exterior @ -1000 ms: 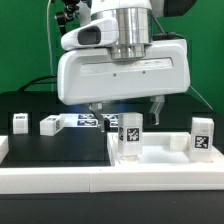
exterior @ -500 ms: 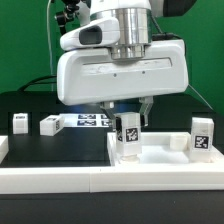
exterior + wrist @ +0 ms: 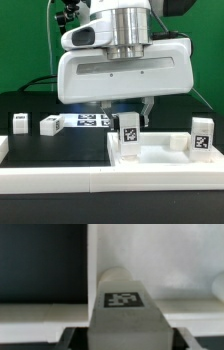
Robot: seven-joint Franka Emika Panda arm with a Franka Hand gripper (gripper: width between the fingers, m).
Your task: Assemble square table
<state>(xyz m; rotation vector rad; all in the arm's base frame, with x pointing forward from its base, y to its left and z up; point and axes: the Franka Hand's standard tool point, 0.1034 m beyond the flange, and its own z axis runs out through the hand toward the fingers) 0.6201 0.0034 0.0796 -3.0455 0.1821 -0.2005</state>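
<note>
The white square table slab (image 3: 165,157) lies at the front on the exterior view's right; it also shows in the wrist view (image 3: 175,263). A white table leg (image 3: 128,137) with a tag stands upright on the slab's left part. My gripper (image 3: 127,112) is straight above it, with its fingers (image 3: 147,107) closed in on the leg's top. In the wrist view the leg (image 3: 124,308) fills the gap between both fingers of my gripper (image 3: 125,340). A second leg (image 3: 201,136) stands at the slab's right. Two more legs (image 3: 18,122) (image 3: 50,124) lie on the black surface at the left.
The marker board (image 3: 88,121) lies flat behind the slab, partly hidden by my gripper body. A long white rail (image 3: 70,180) borders the black surface (image 3: 60,145) at the front. Green backdrop behind.
The fingers have drawn inward from wide apart to against the upright leg. The leg has turned slightly; the slab has not moved.
</note>
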